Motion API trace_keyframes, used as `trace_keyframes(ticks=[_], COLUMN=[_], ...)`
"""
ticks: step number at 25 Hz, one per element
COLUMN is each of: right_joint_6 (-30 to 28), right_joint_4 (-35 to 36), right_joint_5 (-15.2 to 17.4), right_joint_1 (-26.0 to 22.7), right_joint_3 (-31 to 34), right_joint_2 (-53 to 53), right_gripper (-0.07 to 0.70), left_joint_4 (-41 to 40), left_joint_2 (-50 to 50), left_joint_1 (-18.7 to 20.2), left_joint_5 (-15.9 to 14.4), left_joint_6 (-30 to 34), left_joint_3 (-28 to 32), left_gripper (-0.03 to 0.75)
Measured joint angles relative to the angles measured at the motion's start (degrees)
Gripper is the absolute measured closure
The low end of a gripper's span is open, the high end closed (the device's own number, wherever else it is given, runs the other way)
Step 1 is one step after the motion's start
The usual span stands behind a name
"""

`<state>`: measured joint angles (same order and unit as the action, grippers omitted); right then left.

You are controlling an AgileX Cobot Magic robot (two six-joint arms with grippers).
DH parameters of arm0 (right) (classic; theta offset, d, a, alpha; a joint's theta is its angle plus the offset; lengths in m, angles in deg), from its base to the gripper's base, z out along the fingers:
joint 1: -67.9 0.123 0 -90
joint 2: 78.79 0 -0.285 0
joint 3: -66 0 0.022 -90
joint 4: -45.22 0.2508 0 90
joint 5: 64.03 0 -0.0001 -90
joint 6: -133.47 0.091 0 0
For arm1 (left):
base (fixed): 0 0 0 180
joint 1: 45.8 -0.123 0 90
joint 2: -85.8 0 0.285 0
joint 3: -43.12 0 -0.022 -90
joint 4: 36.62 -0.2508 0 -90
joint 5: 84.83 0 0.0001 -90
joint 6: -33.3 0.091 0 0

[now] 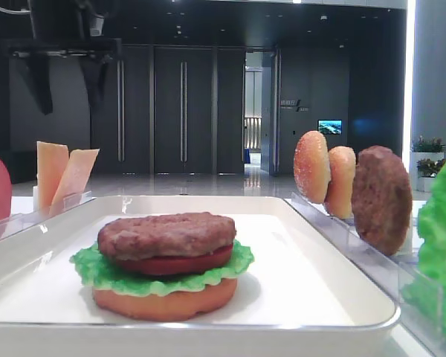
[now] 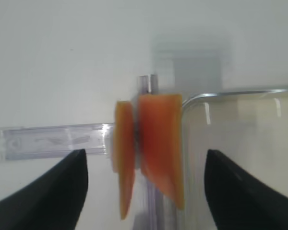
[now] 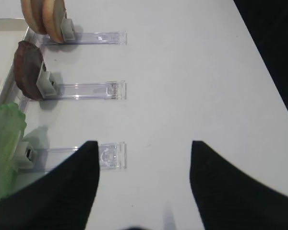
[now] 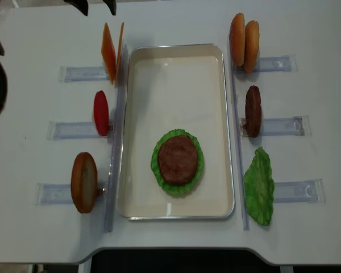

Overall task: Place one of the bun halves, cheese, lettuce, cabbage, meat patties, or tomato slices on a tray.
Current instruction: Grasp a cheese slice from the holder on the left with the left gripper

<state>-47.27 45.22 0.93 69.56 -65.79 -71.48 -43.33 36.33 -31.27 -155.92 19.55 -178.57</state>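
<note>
You see the cheese (image 2: 151, 153) blurred in the left wrist view, with the lettuce (image 1: 440, 245) cropped at the exterior view's right.

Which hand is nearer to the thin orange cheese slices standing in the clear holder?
Left. The left hand hangs open over the cheese slices; the right hand is across the tray.

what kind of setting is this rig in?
Probably a demo or lab bench in a large indoor hall, not a kitchen: toy burger parts stand in clear acrylic holders around a white tray on a white table, with dark panelled doors behind.
</note>
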Motion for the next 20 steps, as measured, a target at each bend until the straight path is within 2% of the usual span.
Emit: trace_keyframes(ticks=[6, 20], right_joint_6=[0.00, 0.00], right_joint_4=[0.00, 0.00], right_joint_5=[0.00, 0.00], right_joint_1=[0.00, 0.00], right_joint_3=[0.00, 0.00], right_joint_2=[0.00, 0.00], right_gripper=[0.231, 0.231], left_joint_4=[0.13, 1.42], left_joint_2=[2.95, 6.65], left_joint_1=[3.13, 3.15], left_joint_5=[0.00, 0.10], left_joint_6=[-2.26, -3.23], left_joint_3=[0.00, 0.00], left_gripper=[0.136, 0.136])
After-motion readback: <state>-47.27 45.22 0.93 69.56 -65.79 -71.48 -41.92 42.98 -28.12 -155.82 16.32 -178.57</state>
